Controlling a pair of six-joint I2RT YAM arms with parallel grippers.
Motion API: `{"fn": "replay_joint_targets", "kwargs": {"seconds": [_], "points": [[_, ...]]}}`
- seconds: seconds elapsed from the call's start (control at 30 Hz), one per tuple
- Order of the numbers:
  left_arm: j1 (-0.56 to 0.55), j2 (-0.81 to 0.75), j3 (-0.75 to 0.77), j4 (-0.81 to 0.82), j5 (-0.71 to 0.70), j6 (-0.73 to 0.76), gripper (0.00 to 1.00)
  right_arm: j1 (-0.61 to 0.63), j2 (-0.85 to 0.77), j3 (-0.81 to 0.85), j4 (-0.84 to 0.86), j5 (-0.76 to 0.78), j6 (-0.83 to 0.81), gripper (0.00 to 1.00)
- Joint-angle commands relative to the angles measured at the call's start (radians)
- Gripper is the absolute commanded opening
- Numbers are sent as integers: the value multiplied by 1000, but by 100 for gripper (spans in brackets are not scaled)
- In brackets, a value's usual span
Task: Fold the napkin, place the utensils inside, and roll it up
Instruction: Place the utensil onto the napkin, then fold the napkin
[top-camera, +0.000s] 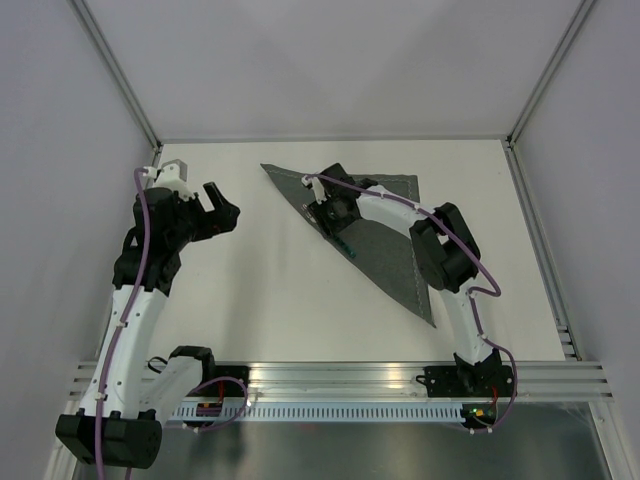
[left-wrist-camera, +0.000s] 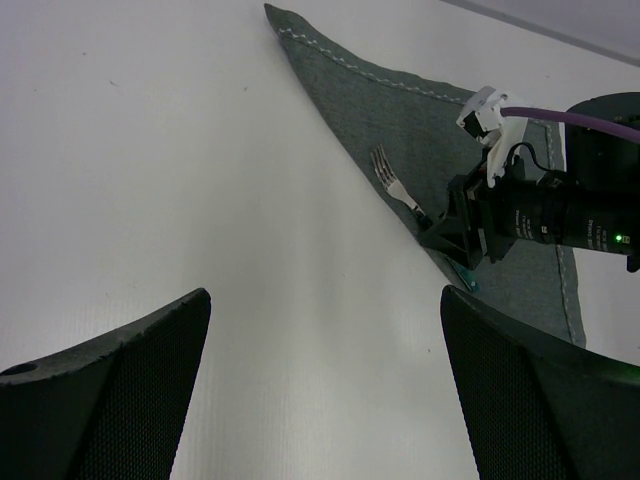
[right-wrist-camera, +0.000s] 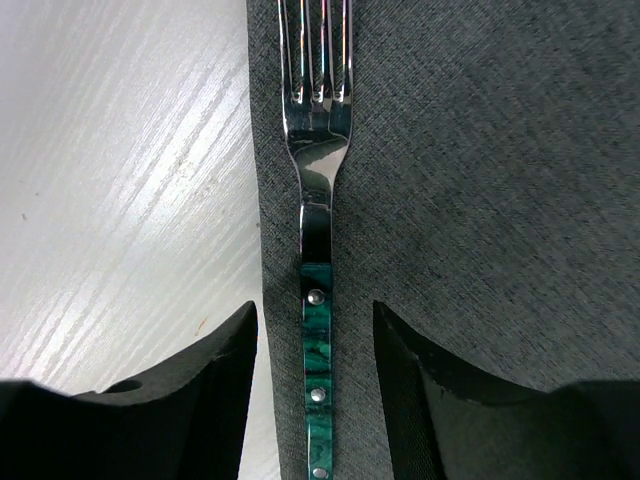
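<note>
One fork (right-wrist-camera: 318, 300) with a green handle lay on the napkin (top-camera: 392, 232), just inside its long folded edge. The napkin, a dark grey triangle, was spread on the middle of the tabletop (top-camera: 270, 300). The right gripper (right-wrist-camera: 315, 318) hung over the handle with its jaws apart, a gap on either side. The right arm hid part of the cloth from above. The left gripper (left-wrist-camera: 325, 300) gaped wide above the bare white left side. Pale walls (top-camera: 60, 120) enclosed the tabletop, and a metal rail (top-camera: 340, 378) ran along its near edge.
</note>
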Motion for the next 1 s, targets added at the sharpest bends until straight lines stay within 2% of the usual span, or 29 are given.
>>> {"fn": "replay_joint_targets", "kwargs": {"seconds": [0.0, 0.07, 0.1, 0.13, 0.17, 0.23, 0.27, 0.33, 0.37, 0.43, 0.57, 0.67, 0.77, 0.83, 0.97], "points": [[-11, -7, -7, 117, 68, -58, 100, -23, -109, 74, -61, -4, 26, 56], [-49, -2, -24, 166, 52, -61, 99, -69, -152, 100, -76, -40, 58, 56], [-118, 10, -35, 209, 33, -54, 99, -93, -169, 104, -79, -62, 70, 56], [-165, 21, -38, 232, -43, -46, 99, -118, -202, 107, -81, -82, 81, 56], [-278, 31, -42, 256, -92, -22, 98, -176, -222, 107, -88, -120, 101, 56], [-392, 76, -56, 338, -227, 7, 98, -236, -287, 86, -94, -149, 115, 56], [-484, 93, -62, 368, -252, 20, 98, -300, -313, 68, -84, -183, 127, 56], [-566, 148, -91, 472, -306, 70, 98, -366, -392, 8, -77, -205, 126, 57], [-645, 171, -102, 512, -323, 118, 98, -423, -415, -7, -90, -215, 111, 57], [-728, 217, -124, 615, -387, 176, 98, -512, -481, -59, -103, -243, 100, 57], [-952, 396, -142, 771, -470, 340, 95, -673, -580, -193, -81, -324, 81, 57], [-1086, 491, -148, 908, -533, 476, 94, -737, -626, -280, -61, -341, 69, 57], [-1176, 617, -135, 976, -535, 537, 93, -768, -656, -339, -33, -350, 71, 57], [-1198, 695, -95, 973, -550, 552, 93, -781, -661, -353, -30, -373, 71, 57], [-1200, 720, -75, 981, -573, 506, 92, -782, -647, -348, -42, -416, 49, 57]]}}
